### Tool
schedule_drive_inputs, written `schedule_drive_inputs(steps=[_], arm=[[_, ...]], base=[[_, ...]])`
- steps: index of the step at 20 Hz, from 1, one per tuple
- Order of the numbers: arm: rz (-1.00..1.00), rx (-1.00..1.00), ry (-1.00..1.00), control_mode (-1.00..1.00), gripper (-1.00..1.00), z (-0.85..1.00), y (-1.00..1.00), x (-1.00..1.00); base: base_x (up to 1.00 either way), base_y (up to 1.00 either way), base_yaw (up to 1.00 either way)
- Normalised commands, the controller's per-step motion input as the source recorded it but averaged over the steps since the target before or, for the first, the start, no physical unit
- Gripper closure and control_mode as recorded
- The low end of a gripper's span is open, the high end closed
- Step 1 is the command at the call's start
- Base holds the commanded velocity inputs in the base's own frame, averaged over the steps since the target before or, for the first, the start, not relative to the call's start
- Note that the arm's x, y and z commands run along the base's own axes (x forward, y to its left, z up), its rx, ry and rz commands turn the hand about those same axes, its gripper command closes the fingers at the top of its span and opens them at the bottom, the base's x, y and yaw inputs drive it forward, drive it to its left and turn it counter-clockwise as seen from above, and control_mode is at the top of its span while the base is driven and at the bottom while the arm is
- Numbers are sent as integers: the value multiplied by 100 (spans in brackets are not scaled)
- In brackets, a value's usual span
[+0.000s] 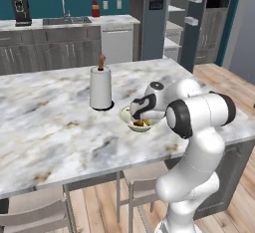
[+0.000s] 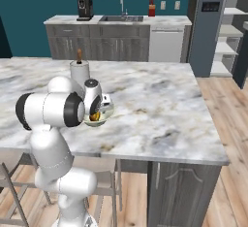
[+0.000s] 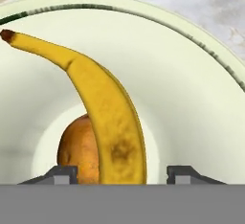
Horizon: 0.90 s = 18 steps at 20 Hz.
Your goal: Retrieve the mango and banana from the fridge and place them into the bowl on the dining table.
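Note:
The pale bowl [image 3: 201, 98] sits on the marble dining table [image 1: 50, 122] next to the paper towel roll. Inside it, the yellow banana [image 3: 103, 98] lies curved over the orange-brown mango [image 3: 79, 153]. My gripper [image 3: 122, 175] hangs just above the bowl and points down into it. It is open: its fingertips [image 3: 60, 174] stand to either side of the banana's lower end with a gap on both sides. From the base views the hand [image 1: 144, 106] covers most of the bowl [image 1: 125, 114], with a bit of fruit [image 1: 141, 123] showing. The slate-blue fridge [image 1: 155, 23] stands behind, door open.
A white paper towel roll [image 1: 100, 87] stands upright just left of the bowl and close to the hand. Grey chairs [image 1: 142, 177] are tucked under the table's near edge. The kitchen counter with sink [image 2: 121, 20] runs along the back wall.

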Motion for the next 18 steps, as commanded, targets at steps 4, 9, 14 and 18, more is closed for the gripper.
schedule_drive_inputs(steps=[4, 9, 14, 18], arm=[[0, 0, 0, -100, -100, 20, 0, -37], [0, 0, -4, -100, -100, 88, -18, -70], [0, 0, -17, -100, -100, 100, -17, -79], [0, 0, -26, -100, -100, 96, -30, -99]], base=[[0, 0, 0], [0, 0, 0], [0, 0, 0], [0, 0, 0]])
